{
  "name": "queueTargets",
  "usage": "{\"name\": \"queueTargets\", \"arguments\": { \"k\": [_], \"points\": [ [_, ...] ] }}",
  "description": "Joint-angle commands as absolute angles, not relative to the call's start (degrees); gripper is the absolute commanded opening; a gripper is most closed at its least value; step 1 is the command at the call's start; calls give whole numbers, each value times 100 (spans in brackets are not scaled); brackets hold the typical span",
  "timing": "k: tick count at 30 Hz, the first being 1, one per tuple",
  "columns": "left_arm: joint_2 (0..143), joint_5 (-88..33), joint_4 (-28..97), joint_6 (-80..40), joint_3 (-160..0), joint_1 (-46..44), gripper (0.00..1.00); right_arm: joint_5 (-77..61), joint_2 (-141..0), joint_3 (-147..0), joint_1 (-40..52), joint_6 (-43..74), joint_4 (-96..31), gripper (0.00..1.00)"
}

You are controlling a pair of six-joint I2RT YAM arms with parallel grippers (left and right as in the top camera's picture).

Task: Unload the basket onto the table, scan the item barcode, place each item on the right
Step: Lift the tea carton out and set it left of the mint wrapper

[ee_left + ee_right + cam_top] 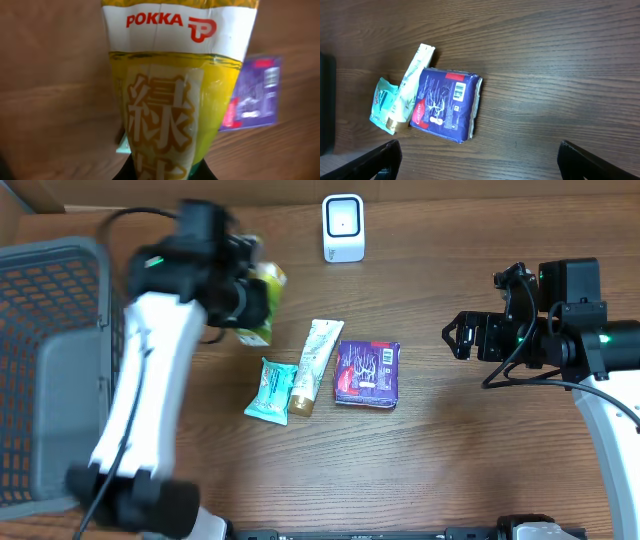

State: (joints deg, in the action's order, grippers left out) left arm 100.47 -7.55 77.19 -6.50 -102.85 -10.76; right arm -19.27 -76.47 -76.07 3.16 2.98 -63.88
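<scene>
1. Left claw (246,298) pinches the Pokka drink (170,100), apparently lifted clear of the bench (470,470) near its back edge, left of the white scanner (343,227).
2. Pickup looks done; setting the drink back down on the table appears to be what comes next, and no barcode shows yet.
3. Left arm (135,400) stretches from the front-left corner toward the back; right claw (456,338) hangs spread wide by the right edge.

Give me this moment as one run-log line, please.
left gripper: shut on Pokka drink | right gripper: open, empty | scanner: far side, untouched
</scene>
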Motion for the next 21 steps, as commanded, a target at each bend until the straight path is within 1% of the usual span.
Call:
{"name": "queueTargets", "arguments": {
  "k": [1,4,8,17,19,20,21],
  "points": [
    [10704,104,7846,-1280,-10388,-1304,4,-1959,-7664,-7721,353,298,-6357,100],
    [11424,676,8064,-1752,-10388,-1400,4,-1959,-7664,-7721,353,298,-6364,100],
    [12003,840,8254,-1955,-10388,-1321,5,-1959,-7664,-7721,353,298,-6359,100],
    [12536,1022,8248,-1951,-10217,-1223,6,-1957,-7664,-7721,353,298,-6355,100],
    [12536,1120,8250,-1951,-10193,-1223,10,-1959,-7664,-7721,353,298,-6357,100],
    [12536,1140,8252,-1951,-10193,-1223,14,-1959,-7664,-7721,353,298,-6357,100],
    [12534,1144,8254,-1951,-10193,-1216,20,-1959,-7664,-7721,353,298,-6357,100]
  ]
}}
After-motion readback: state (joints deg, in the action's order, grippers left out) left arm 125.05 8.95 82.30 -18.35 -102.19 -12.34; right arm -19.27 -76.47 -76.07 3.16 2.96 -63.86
